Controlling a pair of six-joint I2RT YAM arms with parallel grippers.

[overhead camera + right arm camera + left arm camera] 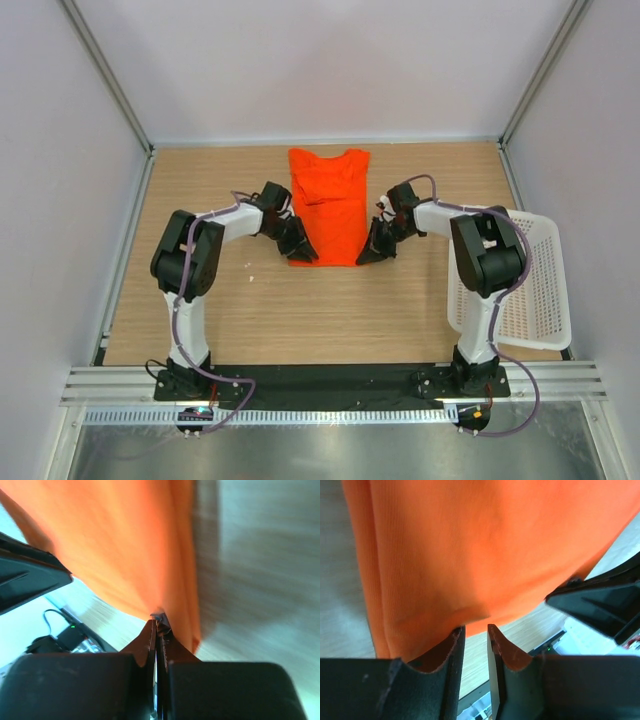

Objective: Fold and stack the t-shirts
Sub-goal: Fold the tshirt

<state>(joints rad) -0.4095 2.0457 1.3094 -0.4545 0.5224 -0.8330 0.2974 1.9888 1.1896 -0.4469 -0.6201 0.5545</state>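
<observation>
The orange-red t-shirt [328, 200] lies on the wooden table [300, 310], folded into a narrow strip with its collar at the far end. My left gripper [300, 245] is at the strip's near left corner. In the left wrist view its jaws [475, 628] stand slightly apart, with the shirt's hem [470, 545] just past the tips and table showing between them. My right gripper [375, 250] is at the near right corner. In the right wrist view it [157, 622] is shut on the shirt's hem [130, 545], with a small tag pinched at the tips.
A white lattice basket [520, 290] lies at the right side of the table, behind my right arm. Grey walls enclose the table on the left, far and right sides. A black strip runs along the near edge.
</observation>
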